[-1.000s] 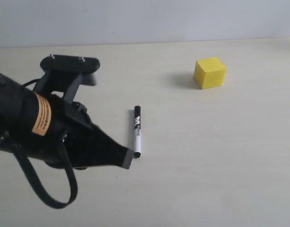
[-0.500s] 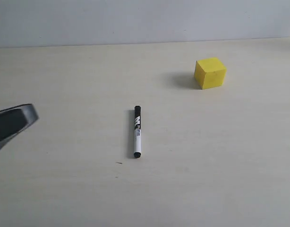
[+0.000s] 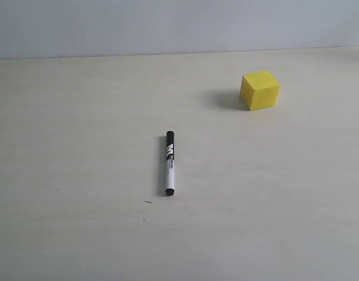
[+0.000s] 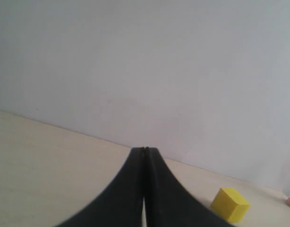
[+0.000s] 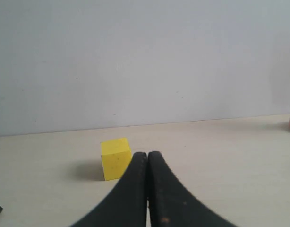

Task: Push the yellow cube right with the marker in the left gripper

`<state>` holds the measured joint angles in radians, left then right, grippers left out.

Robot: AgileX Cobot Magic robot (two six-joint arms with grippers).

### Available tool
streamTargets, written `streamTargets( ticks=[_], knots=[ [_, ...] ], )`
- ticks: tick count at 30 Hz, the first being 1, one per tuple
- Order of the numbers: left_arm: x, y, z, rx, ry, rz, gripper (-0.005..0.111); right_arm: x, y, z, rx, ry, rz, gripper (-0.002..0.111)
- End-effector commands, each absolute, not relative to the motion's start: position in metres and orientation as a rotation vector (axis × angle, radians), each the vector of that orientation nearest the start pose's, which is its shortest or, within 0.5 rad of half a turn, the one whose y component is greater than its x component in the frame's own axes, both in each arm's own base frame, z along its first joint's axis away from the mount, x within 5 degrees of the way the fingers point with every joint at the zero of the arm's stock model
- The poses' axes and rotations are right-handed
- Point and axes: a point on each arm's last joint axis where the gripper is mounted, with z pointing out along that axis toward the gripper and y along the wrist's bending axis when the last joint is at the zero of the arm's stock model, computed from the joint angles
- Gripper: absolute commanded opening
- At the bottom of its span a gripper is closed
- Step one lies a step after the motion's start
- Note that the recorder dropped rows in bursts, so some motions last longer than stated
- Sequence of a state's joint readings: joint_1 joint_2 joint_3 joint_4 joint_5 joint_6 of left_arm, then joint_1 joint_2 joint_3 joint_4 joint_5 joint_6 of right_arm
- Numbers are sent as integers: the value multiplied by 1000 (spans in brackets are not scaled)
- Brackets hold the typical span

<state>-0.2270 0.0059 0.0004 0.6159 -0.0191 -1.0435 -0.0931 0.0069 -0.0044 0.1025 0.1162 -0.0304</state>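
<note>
**Marker lying loose on table, both grippers closed**

I am seeing the table (image 3: 80, 234) carrying both task items. I am reading the left gripper (image 4: 145, 149) with its jaws pressed together, gripping nothing. The right gripper (image 5: 147, 153) is showing the same. The yellow cube (image 3: 259, 89) is sitting far right. The marker (image 3: 169, 163) is lying flat near centre, well apart from the cube.

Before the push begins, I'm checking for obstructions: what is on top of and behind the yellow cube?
Nothing sits on the yellow cube; its top face is bare. Behind it only table shows, then the pale wall. Its rear faces and underside are hidden.
</note>
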Motion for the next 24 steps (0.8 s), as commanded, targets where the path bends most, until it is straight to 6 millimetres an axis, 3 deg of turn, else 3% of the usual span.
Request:
streamTargets(
  ticks=[1, 11, 18, 24],
  knots=[
    [55, -12, 214, -187, 1487, -534, 0, 56, -5, 203, 122, 1589, -17, 0],
    [55, -11, 213, -257, 1496, -586, 0, 56, -5, 203, 122, 1589, -17, 0],
    [56, -10, 204, 57, 1589, -230, 0, 56, -5, 203, 122, 1589, -17, 0],
    [56, -9, 198, 93, 1648, -150, 0, 56, -5, 203, 122, 1589, -17, 0]
  ],
)
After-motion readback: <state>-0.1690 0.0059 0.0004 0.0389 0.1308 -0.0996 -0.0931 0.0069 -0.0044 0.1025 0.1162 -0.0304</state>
